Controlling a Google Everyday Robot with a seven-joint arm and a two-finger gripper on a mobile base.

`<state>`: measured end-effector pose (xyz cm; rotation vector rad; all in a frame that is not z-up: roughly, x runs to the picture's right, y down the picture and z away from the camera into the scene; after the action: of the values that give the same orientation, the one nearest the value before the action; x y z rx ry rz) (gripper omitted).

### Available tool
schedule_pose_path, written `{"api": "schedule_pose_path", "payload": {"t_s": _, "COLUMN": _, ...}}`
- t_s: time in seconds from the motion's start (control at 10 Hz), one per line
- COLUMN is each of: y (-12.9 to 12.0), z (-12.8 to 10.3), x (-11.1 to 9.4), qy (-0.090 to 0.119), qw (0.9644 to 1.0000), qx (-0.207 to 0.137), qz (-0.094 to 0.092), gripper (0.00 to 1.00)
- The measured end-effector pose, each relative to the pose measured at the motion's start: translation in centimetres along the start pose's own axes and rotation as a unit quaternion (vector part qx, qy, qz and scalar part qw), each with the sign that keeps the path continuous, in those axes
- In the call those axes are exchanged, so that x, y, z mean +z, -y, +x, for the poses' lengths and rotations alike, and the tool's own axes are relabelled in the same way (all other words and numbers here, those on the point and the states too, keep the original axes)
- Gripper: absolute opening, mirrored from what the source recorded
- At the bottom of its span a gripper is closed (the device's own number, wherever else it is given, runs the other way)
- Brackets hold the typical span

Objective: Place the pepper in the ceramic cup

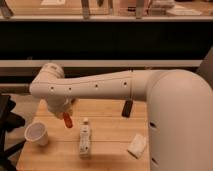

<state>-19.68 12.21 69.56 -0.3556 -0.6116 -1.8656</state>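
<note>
Gripper point(63, 113) of a white robot arm point(100, 87) hangs above the left part of a wooden table point(107, 130), its fingers clenched on the pepper point(67, 120); the small orange-red piece points downward from the grip, clear of the tabletop. Below the gripper and to its left in the camera view stands the ceramic cup point(37, 134), white and upright with its round mouth open, near the table's left edge; the pepper is above and to one side of that rim, not over it and not touching it. Just to the other side of the gripper, and lower, a clear bottle point(84, 139) stands upright on the wood, its cap at the top. Farther out on that side sits a dark block point(127, 107), at about the gripper's height in the picture; lower down and well apart from the gripper rests a white crumpled piece point(136, 146). Beyond the cup, off the table's edge, part of a black chair point(7, 122) shows.
</note>
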Motion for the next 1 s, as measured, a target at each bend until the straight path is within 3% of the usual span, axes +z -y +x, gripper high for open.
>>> {"api": "schedule_pose_path", "payload": {"t_s": 0.2, "y": 2.7, "z": 0.6, "x": 0.2, "qy": -0.004, "qw": 0.9999, "qx": -0.011, "qz": 0.004, "gripper": 0.01}}
{"api": "schedule_pose_path", "payload": {"t_s": 0.7, "y": 4.8, "z": 0.6, "x": 0.6, "qy": -0.011, "qw": 0.9994, "qx": -0.033, "qz": 0.0, "gripper": 0.01}}
{"api": "schedule_pose_path", "payload": {"t_s": 1.0, "y": 8.0, "z": 0.7, "x": 1.3, "qy": -0.015, "qw": 0.9984, "qx": -0.054, "qz": 0.001, "gripper": 0.01}}
